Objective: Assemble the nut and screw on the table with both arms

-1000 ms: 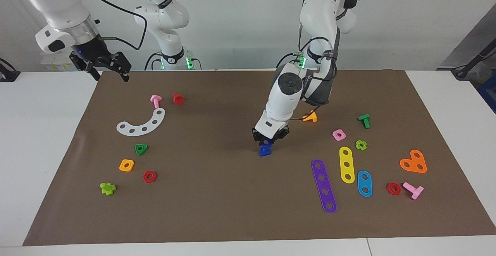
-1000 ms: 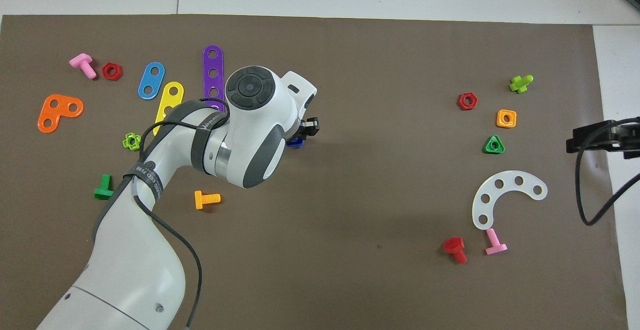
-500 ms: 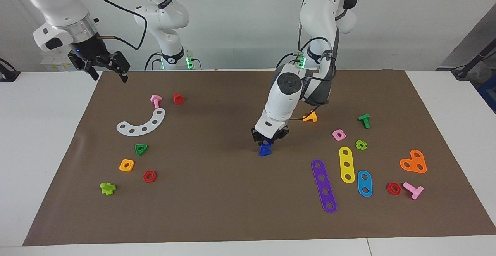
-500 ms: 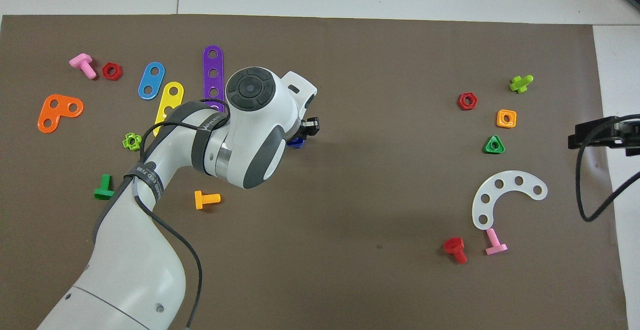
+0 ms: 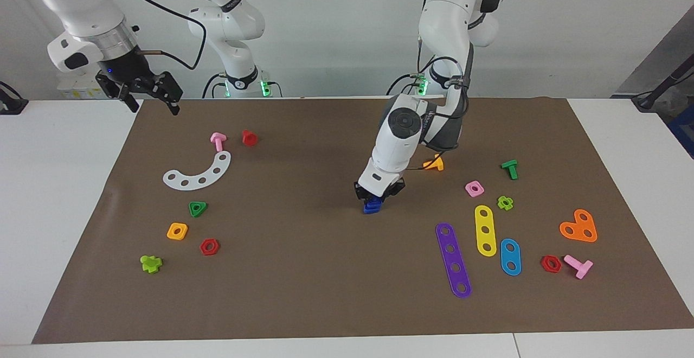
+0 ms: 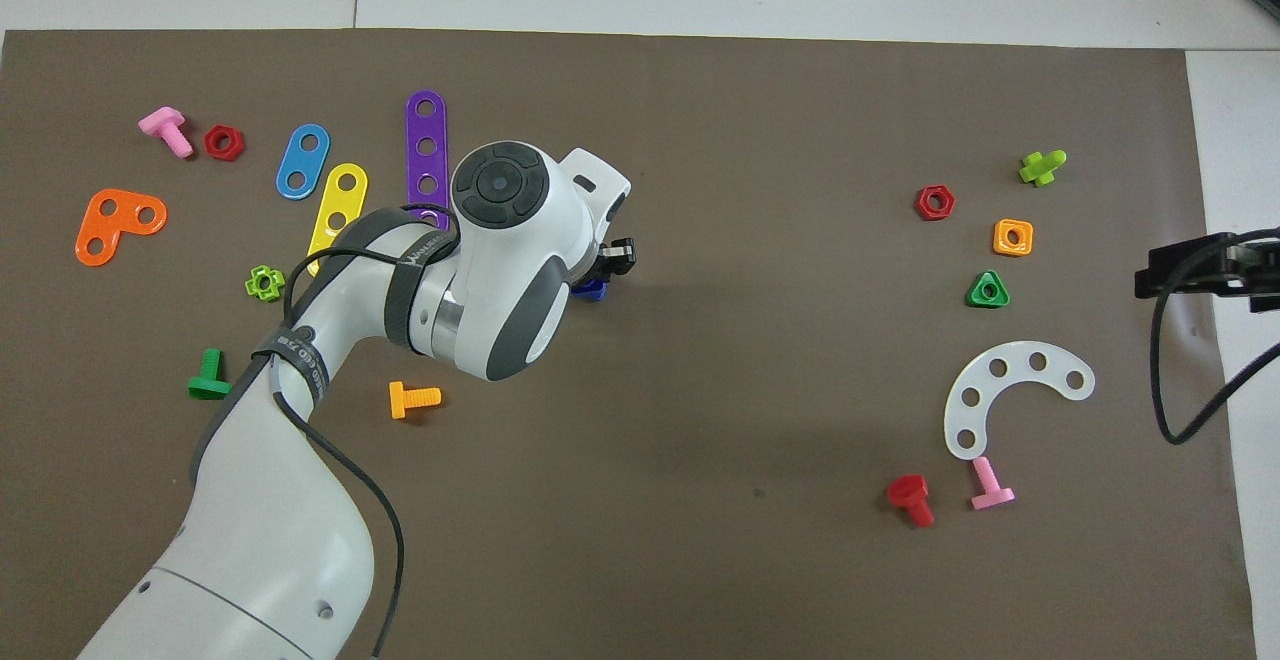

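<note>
My left gripper (image 5: 377, 195) reaches down to the middle of the brown sheet (image 5: 303, 271) on the table. It is shut on the blue nut (image 5: 373, 202), which sits on the blue screw (image 5: 371, 209). The screw stands head down on the sheet. The two blue parts read as one short stack. In the overhead view the left arm hides most of them; only a blue edge (image 6: 592, 289) shows by the left gripper (image 6: 612, 262). My right gripper (image 5: 152, 97) waits open and empty in the air over the sheet's edge at the right arm's end, also in the overhead view (image 6: 1195, 275).
An orange screw (image 5: 434, 163), pink nut (image 5: 474, 188), and purple strip (image 5: 453, 260) lie toward the left arm's end. A white curved strip (image 5: 199, 172), green triangular nut (image 5: 197, 208) and orange nut (image 5: 177, 231) lie toward the right arm's end.
The left gripper has come down a little, and the blue nut now sits close on the screw's head. The right gripper rose slightly, then held still.
</note>
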`<control>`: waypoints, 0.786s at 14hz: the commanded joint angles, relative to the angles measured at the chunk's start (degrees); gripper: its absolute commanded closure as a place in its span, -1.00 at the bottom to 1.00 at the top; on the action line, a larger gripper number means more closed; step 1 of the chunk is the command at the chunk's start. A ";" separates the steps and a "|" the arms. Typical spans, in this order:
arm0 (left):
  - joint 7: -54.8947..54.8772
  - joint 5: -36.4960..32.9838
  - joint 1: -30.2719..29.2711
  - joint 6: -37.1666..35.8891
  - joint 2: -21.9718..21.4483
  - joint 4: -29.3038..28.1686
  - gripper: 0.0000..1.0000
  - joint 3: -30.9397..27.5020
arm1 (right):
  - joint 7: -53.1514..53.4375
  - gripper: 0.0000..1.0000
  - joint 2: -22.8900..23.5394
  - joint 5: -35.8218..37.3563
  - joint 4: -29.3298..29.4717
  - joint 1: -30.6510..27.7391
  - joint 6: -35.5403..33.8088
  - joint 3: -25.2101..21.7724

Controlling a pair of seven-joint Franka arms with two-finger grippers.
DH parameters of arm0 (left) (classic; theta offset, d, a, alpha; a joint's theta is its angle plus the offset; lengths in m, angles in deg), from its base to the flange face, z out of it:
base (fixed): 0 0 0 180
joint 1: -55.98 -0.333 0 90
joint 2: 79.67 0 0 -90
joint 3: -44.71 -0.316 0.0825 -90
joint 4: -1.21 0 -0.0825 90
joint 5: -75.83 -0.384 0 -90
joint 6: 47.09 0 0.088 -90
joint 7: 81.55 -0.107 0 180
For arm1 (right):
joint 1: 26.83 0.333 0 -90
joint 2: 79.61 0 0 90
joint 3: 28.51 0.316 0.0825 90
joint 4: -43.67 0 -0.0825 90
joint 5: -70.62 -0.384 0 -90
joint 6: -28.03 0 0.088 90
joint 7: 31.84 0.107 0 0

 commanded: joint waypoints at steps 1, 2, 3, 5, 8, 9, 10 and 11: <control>0.45 0.62 1.38 1.93 -0.49 -1.37 0.55 -1.15 | 0.97 -1.00 -0.80 -0.14 -0.70 -0.78 0.07 0.89; 0.45 0.62 1.38 2.10 -0.49 -1.55 0.54 -1.15 | 0.97 -1.00 -0.88 -0.14 -0.70 -0.78 0.07 0.89; 0.45 0.62 1.38 3.32 -0.58 -2.59 0.44 -1.07 | 0.97 -1.00 -0.89 -0.14 -0.70 -0.78 0.07 0.89; 0.45 0.62 1.46 4.83 -0.75 -3.31 -0.26 -1.07 | 0.97 -1.00 -0.89 -0.14 -0.70 -0.78 0.07 0.89; 0.45 0.62 1.46 4.31 -0.75 -2.87 -1.00 -1.15 | 0.97 -1.00 -0.89 -0.14 -0.70 -0.78 0.07 0.89; 0.36 0.62 1.20 3.43 -0.66 -2.09 -1.00 -1.24 | 0.97 -1.00 -0.89 -0.14 -0.70 -0.78 0.07 0.89; 0.27 0.62 0.59 1.25 -0.58 0.36 -1.00 -1.50 | 0.97 -1.00 -0.89 -0.14 -0.70 -0.78 0.07 0.89; 0.18 0.54 -0.11 -3.39 0.12 4.30 -1.00 -1.59 | 0.97 -1.00 -0.89 -0.14 -0.70 -0.78 0.07 0.89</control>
